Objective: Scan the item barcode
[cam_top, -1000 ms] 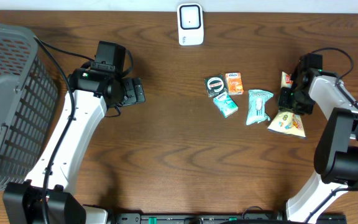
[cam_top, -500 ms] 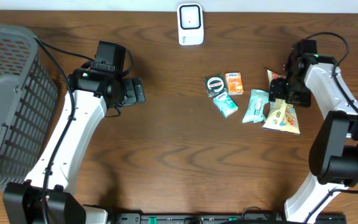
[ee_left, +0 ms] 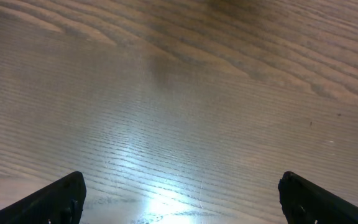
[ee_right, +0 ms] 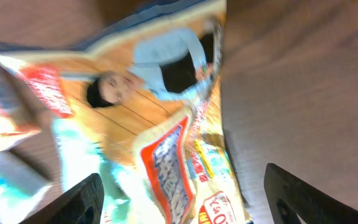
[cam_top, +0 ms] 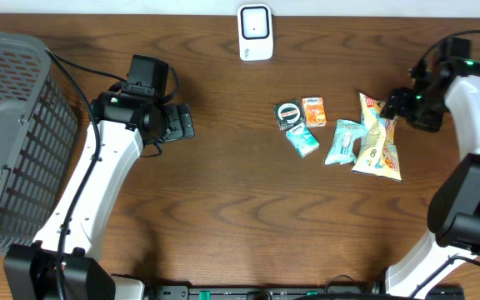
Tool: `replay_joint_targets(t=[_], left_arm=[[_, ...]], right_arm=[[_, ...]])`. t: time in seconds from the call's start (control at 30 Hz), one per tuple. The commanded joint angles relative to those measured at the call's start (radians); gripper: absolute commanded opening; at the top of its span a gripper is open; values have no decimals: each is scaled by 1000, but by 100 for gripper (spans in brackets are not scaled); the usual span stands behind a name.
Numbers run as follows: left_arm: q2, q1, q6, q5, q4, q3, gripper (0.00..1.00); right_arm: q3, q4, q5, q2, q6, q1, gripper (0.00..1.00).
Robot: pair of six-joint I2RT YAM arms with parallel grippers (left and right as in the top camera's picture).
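1. The left gripper (cam_top: 183,122) hangs over the bare wooden table (cam_top: 223,208), left of the middle. Its jaws are spread wide and hold nothing.
2. The left wrist view shows only wood between its two black fingers (ee_left: 61,200).
3. The right gripper (cam_top: 400,104) is on the far right, just beside the top of a yellow snack bag (cam_top: 379,143). Its jaws are apart and grip nothing.
4. The snack bag lies flat on the table. The right wrist view is blurry, but it shows the bag (ee_right: 166,124) under the fingers (ee_right: 87,198).
5. A light blue bag (cam_top: 344,142) touches the snack bag's left side.
6. Further left sit a teal packet (cam_top: 302,140), an orange packet (cam_top: 314,111) and a square dark packet (cam_top: 288,114).
7. The white barcode scanner (cam_top: 255,32) stands at the far edge, well apart from the snack bag.
8. A grey basket (cam_top: 11,133) is at the far left.
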Motion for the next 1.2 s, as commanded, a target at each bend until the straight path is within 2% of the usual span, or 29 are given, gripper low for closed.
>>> replay_joint_targets(t=[0.0,0.07,0.13,0.3,0.7,0.83,1.07,1.1,1.17], left_arm=[[2,5,6,-13,-6,5,98],[2,5,6,-13,-6,5,98],[2,5,6,-13,-6,5,98],[2,5,6,-13,-6,5,98],[2,5,6,-13,-6,5,98],[2,5,6,-13,-6,5,98],[2,5,6,-13,-6,5,98],[2,5,6,-13,-6,5,98],[2,5,6,-13,-6,5,98]], right_arm=[[14,-38,-206,-19,-74,-66,58],[11,-58,-176,-19,-74,-87,39],[-6,-54,-178,-19,-74,-91,33],[-103,16,-178,-19,-73,-81,33],[-415,348,-211,-19,16,-39,29],[-390,326,-186,-21,48,-48,24],[-183,97,-185,-26,69,-62,23],[-164,79,-185,-26,68,-60,20],[-121,42,-186,-26,51,-54,3]])
